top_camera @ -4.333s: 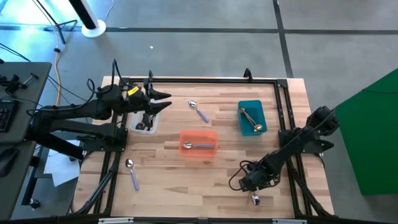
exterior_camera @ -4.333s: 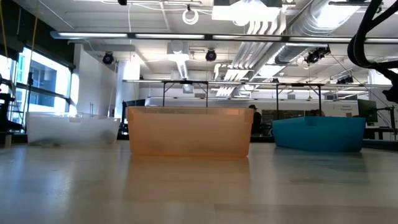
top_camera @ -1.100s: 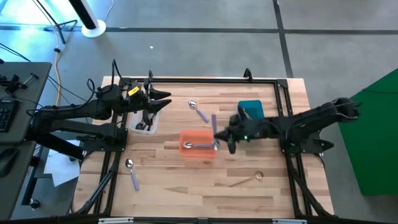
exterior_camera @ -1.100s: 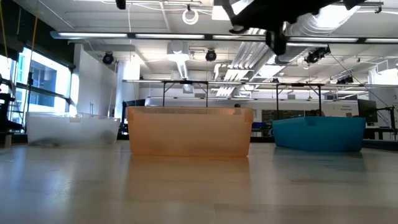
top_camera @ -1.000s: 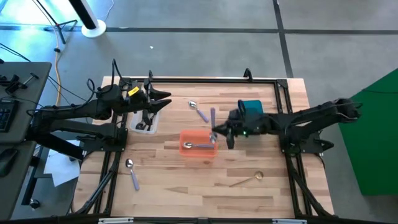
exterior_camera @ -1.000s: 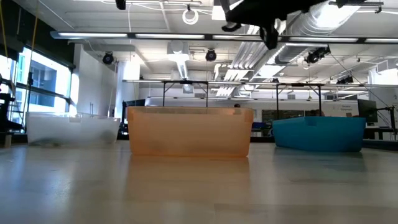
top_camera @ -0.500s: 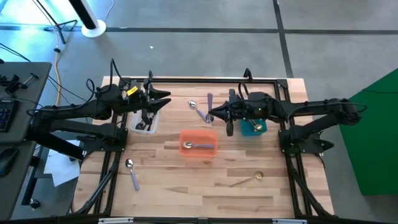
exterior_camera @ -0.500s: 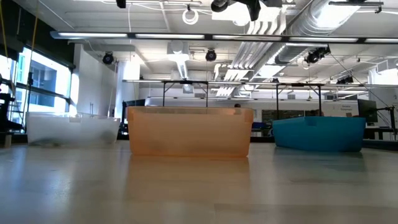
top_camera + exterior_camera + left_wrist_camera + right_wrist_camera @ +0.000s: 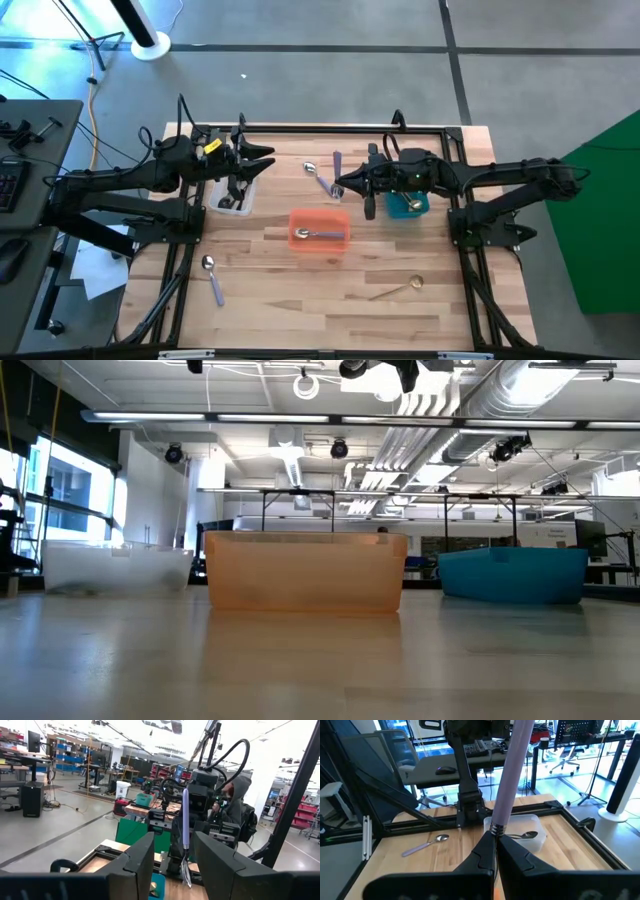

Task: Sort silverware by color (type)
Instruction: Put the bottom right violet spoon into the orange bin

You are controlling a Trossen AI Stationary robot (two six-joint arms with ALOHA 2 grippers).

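Sorting is partly done, judging by how things lie. The orange bin (image 9: 319,231) near the middle of the table (image 9: 270,290) already has one lavender-handled spoon (image 9: 320,235) in it, the teal bin (image 9: 409,203) is partly hidden under the right arm but a gold spoon can be seen in it, and the clear bin (image 9: 234,198) at the left side holds a dark spoon (image 9: 525,835), seen best from the right wrist camera.

The right gripper (image 9: 341,186) hangs above the table between the orange and teal bins, toward the far edge, with its fingers pinched tight on a lavender spoon (image 9: 337,165). That spoon stands nearly upright: the lavender handle points up and the silver bowl hangs below the fingers, as the left wrist view shows. The handle is a slim, pale, matte stick joined to shiny metal. It looks bound for the orange bin, though it is not over it now.

The left gripper (image 9: 262,160) waits above the clear bin with its fingers spread and nothing between them.

Left on the table are three spoons: a second lavender one (image 9: 318,177) lying just beside the held one near the far edge, a third lavender one (image 9: 212,277) near the front left corner, and a gold spoon (image 9: 398,289) toward the front right. So at least four spoons, counting the held one, are not yet in a bin.
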